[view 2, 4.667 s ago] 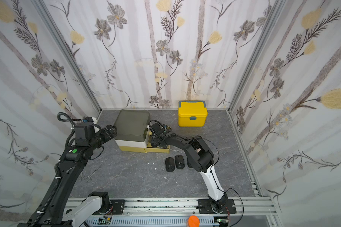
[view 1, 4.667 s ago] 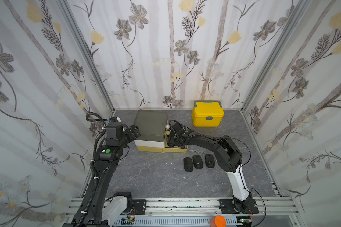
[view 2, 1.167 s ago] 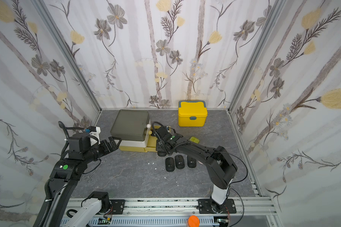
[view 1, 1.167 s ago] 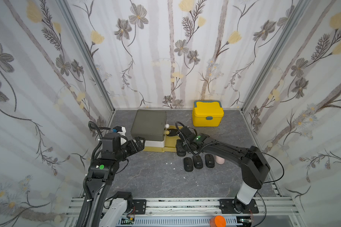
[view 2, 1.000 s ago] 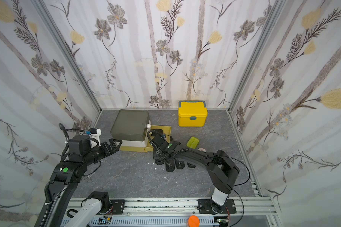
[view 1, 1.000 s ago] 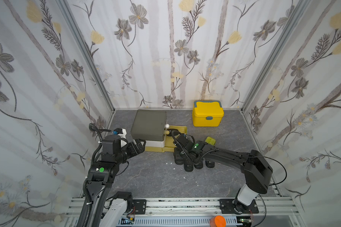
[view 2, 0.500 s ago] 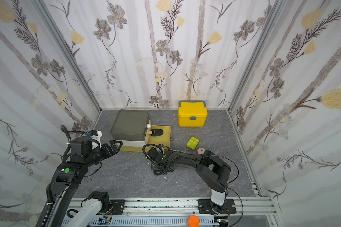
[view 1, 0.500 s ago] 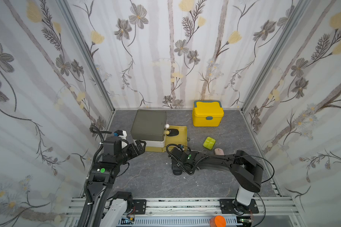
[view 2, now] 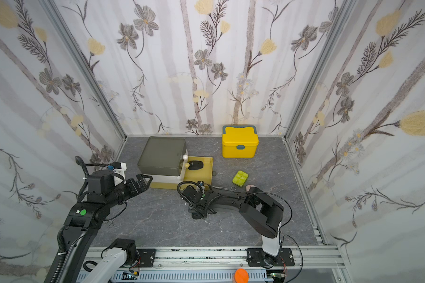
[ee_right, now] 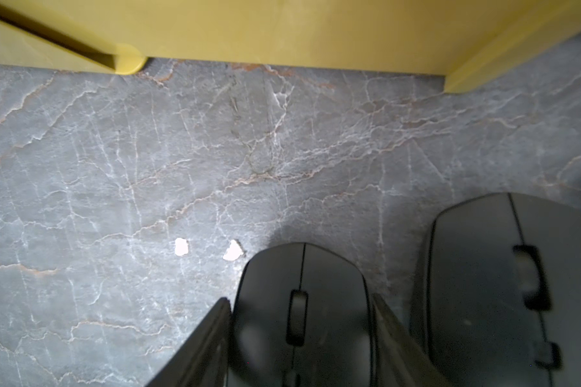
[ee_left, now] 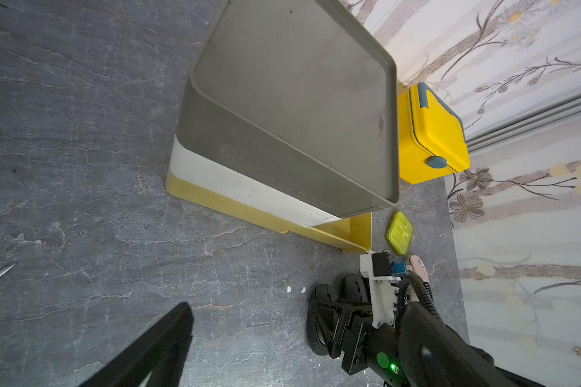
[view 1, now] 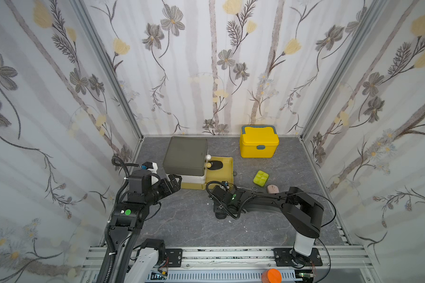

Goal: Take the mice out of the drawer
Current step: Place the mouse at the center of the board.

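Low across the grey marbled tabletop (view 1: 182, 225) lies the right arm, elbow folded back over its base, wrist pitched down in front of the pulled-out yellow plastic drawer (view 1: 228, 171). On the right gripper (ee_right: 301, 300) the jaws are narrow, fingers pressed to both flanks of a slim black mouse (ee_right: 302, 321) down at the tabletop. A second slim black mouse (ee_right: 497, 284) lies just beside it.

Reaching forward, the left arm puts the left gripper (view 1: 172, 182) near a corner of the grey-topped drawer unit (view 1: 185, 155), jaws wide with nothing between them.

A rounder black oval mouse (view 1: 215, 165) sits in the drawer. A pale pink mouse (view 1: 272, 189) lies on the tabletop near a lime-green pill box (view 1: 261, 178).
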Robot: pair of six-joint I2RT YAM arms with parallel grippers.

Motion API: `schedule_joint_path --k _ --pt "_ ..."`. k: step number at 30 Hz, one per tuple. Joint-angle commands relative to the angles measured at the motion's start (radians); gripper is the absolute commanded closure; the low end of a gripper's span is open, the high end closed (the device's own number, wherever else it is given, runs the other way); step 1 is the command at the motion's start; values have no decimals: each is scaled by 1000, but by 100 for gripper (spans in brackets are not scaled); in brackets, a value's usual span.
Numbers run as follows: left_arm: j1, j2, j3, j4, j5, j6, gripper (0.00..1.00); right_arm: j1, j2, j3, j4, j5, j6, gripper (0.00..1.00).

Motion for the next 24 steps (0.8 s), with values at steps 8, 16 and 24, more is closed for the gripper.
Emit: schedule_joint_path --k 8,16,24 --pt "0 18 41 20 -11 4 0 1 -62 31 -26 31 5 32" --pt "0 30 71 21 -3 2 0 0 -155 43 -75 83 -10 28" --pt "-5 70 105 70 24 -10 0 -55 -284 83 -116 142 -96 26"
